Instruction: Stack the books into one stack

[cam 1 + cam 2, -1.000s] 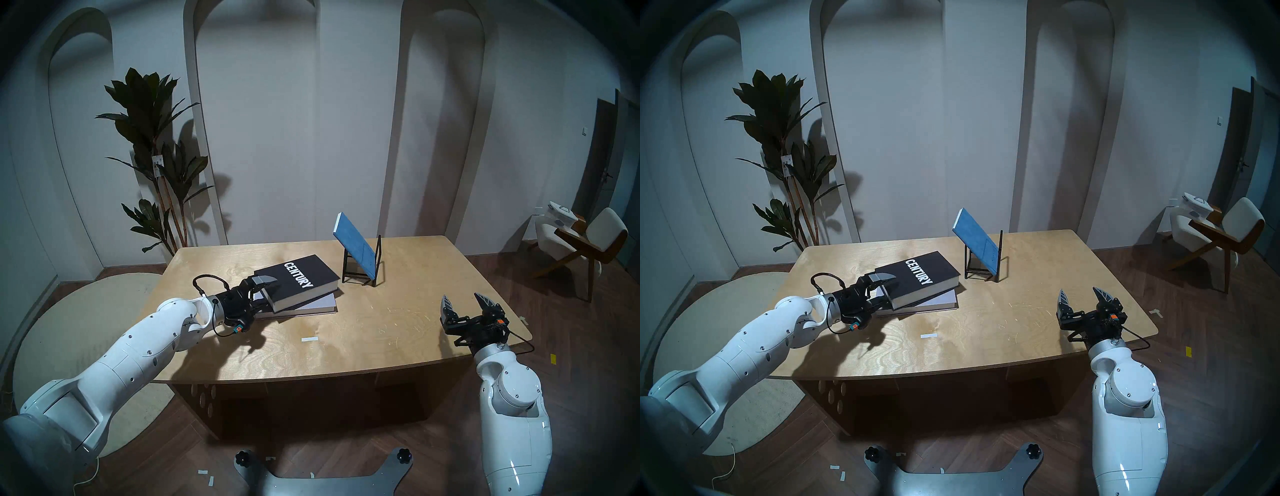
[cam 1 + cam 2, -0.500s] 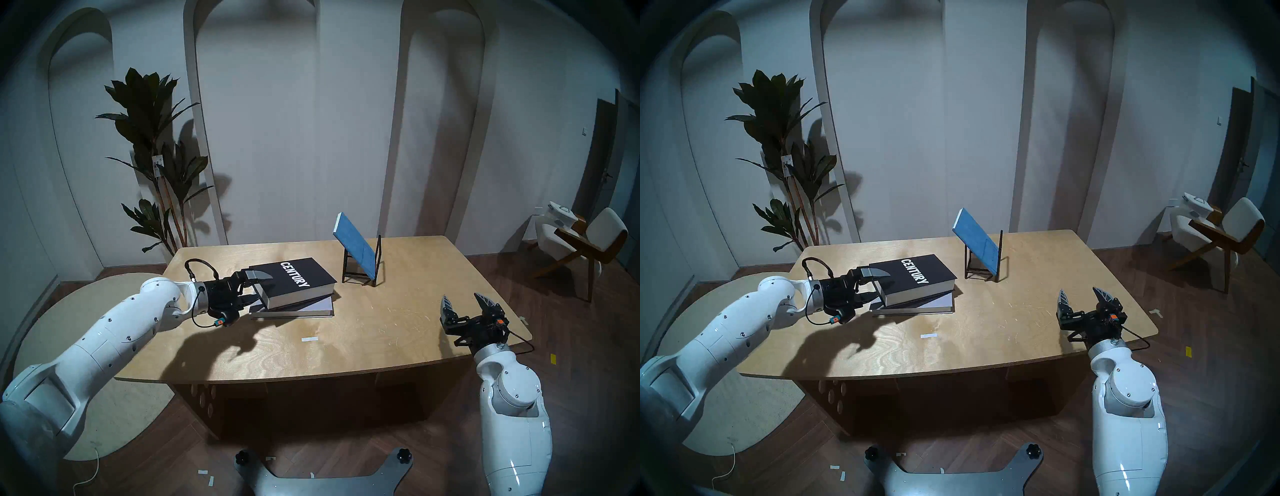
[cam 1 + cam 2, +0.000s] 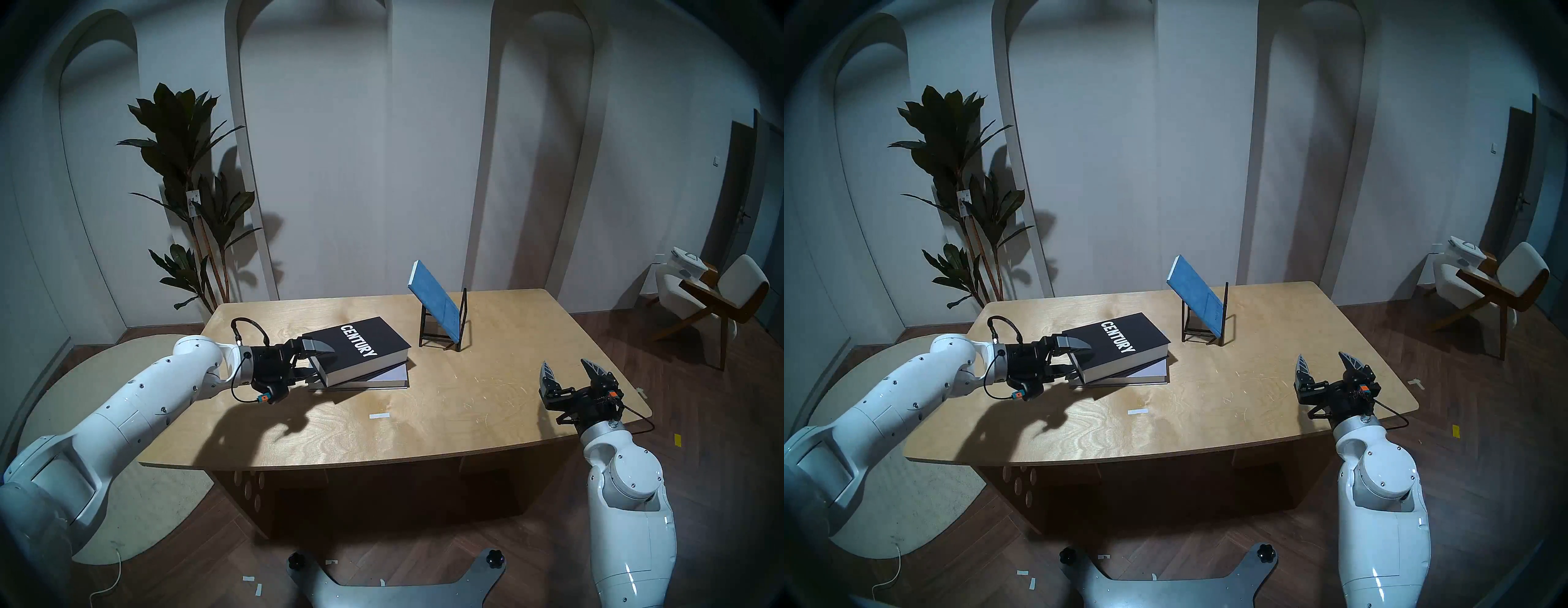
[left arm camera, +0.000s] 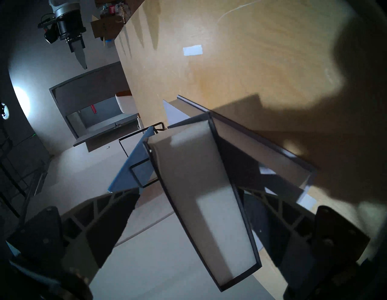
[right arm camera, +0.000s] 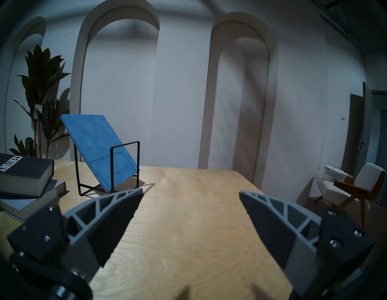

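black "CENTURY" book (image 3: pixel 362 354) | clamped in left end effector (image 3: pixel 319 362) | tilted on grey-lavender book (image 3: pixel 392 375)

On the pale wooden counter (image 3: pixel 424 424), the thick black "CENTURY" book (image 3: pixel 365 350) lies tilted atop the thin grey-lavender book (image 3: pixel 392 375); rightward, behind, the blue notebook (image 3: pixel 435 303) leans in the black wire rack (image 3: pixel 462 322).

Most of the grey-lavender book (image 3: pixel 392 373) is covered by the black "CENTURY" book (image 3: pixel 360 346) (only its right end shows). In the right wrist view that black book (image 5: pixel 23 173) is cut off by the left edge, and whether it is gripped cannot be told.
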`<state>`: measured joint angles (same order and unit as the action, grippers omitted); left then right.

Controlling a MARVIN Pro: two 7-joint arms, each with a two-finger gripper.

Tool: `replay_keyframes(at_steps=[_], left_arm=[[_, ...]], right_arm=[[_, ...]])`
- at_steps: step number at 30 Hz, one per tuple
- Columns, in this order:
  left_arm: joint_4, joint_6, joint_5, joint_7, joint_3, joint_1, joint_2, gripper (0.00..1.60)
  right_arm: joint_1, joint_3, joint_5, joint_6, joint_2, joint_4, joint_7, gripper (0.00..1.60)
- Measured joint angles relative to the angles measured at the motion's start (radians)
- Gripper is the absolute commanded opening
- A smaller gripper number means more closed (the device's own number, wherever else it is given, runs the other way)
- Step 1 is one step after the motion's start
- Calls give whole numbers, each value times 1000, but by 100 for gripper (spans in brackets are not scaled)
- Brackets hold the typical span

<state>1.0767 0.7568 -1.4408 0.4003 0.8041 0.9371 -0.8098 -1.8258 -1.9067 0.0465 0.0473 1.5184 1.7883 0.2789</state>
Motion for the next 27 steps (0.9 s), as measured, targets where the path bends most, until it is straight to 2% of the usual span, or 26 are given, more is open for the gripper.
replay_keyframes(at_steps=[7, 17, 24, 27], left_arm=[[-29, 11, -74, 80, -29, -31, -21, 160], [-56, 28, -175, 121, -48, -53, 31, 160], [29, 7, -260, 194, -65, -59, 77, 160], [78, -5, -309, 248, -92, -62, 89, 160]], right_arm=[[0, 0, 0, 0, -1, 0, -1, 160], [0, 1, 1, 0, -2, 0, -2, 160], [0, 2, 1, 0, -2, 0, -3, 160], [0, 2, 2, 0, -3, 0, -3, 160]])
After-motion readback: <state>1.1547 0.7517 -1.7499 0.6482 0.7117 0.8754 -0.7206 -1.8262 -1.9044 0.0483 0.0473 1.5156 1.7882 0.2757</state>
